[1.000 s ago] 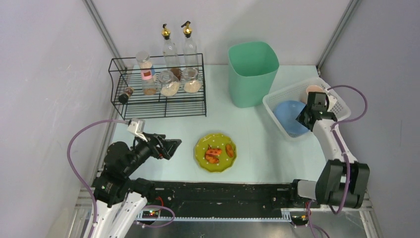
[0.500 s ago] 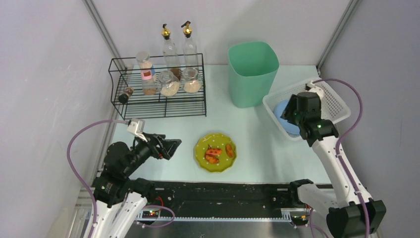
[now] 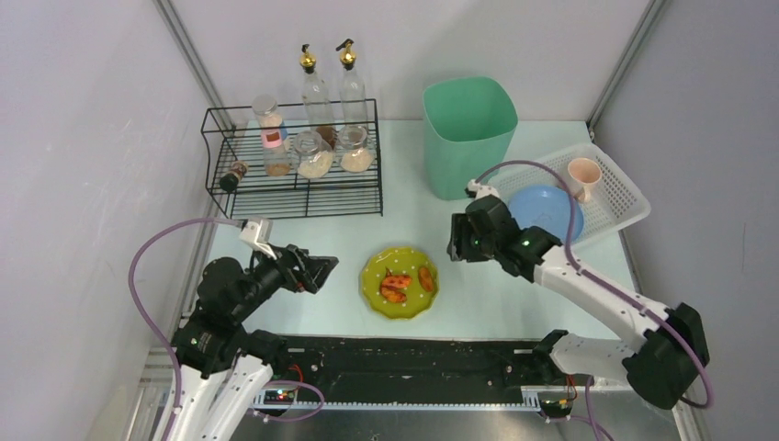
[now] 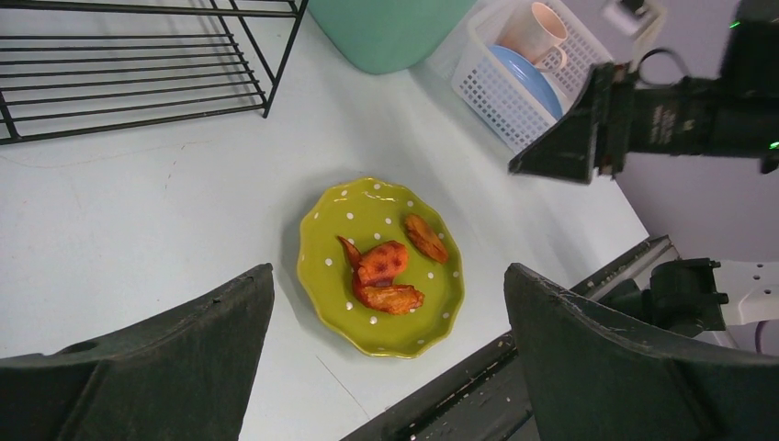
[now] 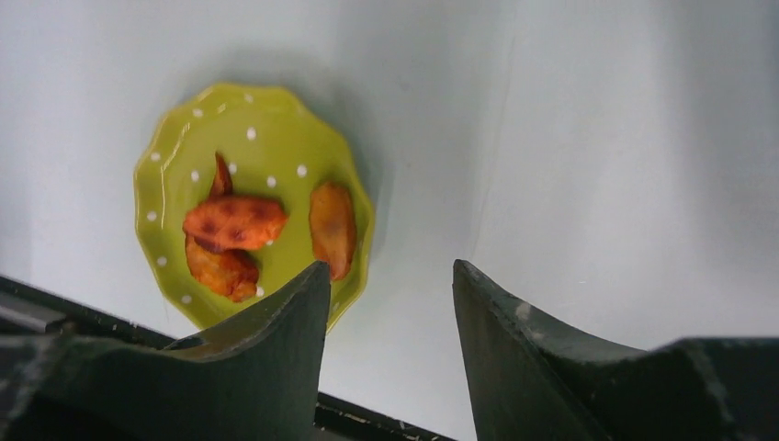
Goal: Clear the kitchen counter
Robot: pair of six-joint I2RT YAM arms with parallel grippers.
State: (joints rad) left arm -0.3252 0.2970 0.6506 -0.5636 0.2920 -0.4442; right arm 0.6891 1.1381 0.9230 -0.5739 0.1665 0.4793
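Hovering above the pale green table [image 3: 496, 285], the right tool [image 3: 457, 241] hangs empty with jaws parted, just right of a dotted green plate [image 3: 400, 282] of fried pieces.
The left tool [image 3: 321, 272], wide open and empty, faces the plate from the left; a wire rack [image 3: 294, 197], green bin [image 3: 468, 133] and white basket [image 3: 625, 197] line the table's far side.

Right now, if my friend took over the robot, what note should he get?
Left gripper: open, empty, hovering left of the plate.
Right gripper: open, empty, above the counter, right of the plate.
The plate, with food, sits mid-counter.
Done: blue dish and cup in the basket.
To do: the plate, probably food into the bin first.
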